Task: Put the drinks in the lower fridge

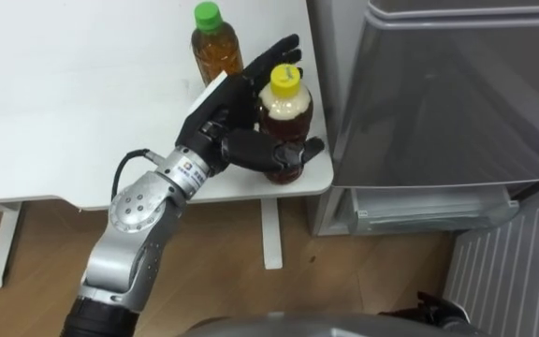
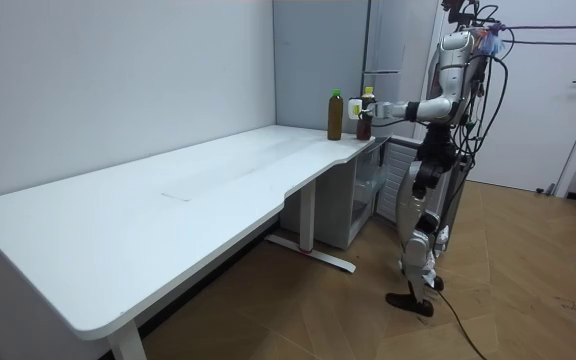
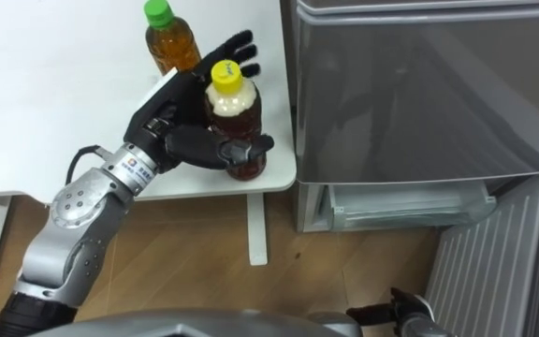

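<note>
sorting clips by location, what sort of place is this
Likely an office or lab room set up like a kitchen corner: a long white desk, a grey fridge beside it, wood floor.

Near bottle (image 1: 288, 110) stands before far bottle (image 1: 215, 51) on the table (image 1: 64, 94) corner — fridge (image 1: 438, 94) (right) beside it.

left arm outstretched | left hand (image 1: 215, 117) | fingers (image 1: 279, 51) straight | thumb curled

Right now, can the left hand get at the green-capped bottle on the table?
Probably not yet: the left hand has its fingers round the yellow-capped bottle, which stands nearer than the green-capped bottle. It looks within range otherwise.
</note>
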Tool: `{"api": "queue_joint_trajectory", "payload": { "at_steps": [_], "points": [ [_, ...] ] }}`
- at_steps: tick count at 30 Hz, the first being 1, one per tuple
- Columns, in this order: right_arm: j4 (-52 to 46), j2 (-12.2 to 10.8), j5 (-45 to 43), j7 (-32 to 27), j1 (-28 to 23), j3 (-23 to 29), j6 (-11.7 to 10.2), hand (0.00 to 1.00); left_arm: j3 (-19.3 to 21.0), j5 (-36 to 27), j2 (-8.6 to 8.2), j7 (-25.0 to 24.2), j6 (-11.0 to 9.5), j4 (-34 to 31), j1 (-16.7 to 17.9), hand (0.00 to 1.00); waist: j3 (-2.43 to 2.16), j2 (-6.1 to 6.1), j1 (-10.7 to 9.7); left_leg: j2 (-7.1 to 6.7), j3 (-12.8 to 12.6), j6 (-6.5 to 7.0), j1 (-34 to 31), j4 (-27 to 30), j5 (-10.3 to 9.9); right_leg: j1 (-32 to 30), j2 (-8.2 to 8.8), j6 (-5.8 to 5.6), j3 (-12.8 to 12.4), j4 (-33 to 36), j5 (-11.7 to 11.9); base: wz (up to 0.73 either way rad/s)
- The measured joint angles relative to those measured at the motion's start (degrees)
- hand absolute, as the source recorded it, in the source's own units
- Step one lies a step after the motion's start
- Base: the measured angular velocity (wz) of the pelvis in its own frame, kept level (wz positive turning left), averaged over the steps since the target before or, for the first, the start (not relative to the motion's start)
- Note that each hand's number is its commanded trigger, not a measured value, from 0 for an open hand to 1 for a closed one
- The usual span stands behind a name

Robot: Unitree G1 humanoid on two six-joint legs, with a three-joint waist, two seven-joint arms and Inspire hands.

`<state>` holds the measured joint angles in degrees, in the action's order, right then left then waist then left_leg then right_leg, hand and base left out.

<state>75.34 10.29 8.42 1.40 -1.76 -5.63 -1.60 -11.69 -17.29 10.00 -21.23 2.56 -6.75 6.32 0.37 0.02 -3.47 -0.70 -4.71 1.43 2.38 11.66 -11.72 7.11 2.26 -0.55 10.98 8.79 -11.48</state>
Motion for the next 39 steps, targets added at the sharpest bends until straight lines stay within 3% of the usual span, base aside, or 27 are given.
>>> {"api": "queue_joint_trajectory", "payload": {
  "at_steps": [14,29,39],
  "points": [
    [0.02,-0.07,0.05,0.04,0.01,-0.02,-0.01,0.0,-0.44,0.1,0.74,-0.32,0.09,0.47,0.3,1.0,-0.06,0.16,0.06,0.01,0.01,0.0,0.0,-0.04,0.0,-0.1,0.0,0.0,0.0,-0.02,0.0,0.0],
    [-0.04,0.01,-0.11,1.38,1.17,-1.3,0.04,0.0,-0.43,2.69,0.27,0.42,0.09,-0.31,0.05,1.0,0.01,0.19,0.1,0.08,0.09,0.0,-0.29,0.05,0.0,-0.2,0.08,0.0,0.14,-0.02,0.0,0.0],
    [-4.67,-0.4,-4.73,2.98,3.09,-6.27,0.25,0.0,-0.53,2.24,-0.21,0.26,-0.01,-0.62,-0.26,1.0,0.22,-0.17,0.79,0.04,0.13,0.01,-0.82,0.16,0.0,-0.65,0.1,0.0,0.21,0.06,0.0,0.0]
  ]
}}
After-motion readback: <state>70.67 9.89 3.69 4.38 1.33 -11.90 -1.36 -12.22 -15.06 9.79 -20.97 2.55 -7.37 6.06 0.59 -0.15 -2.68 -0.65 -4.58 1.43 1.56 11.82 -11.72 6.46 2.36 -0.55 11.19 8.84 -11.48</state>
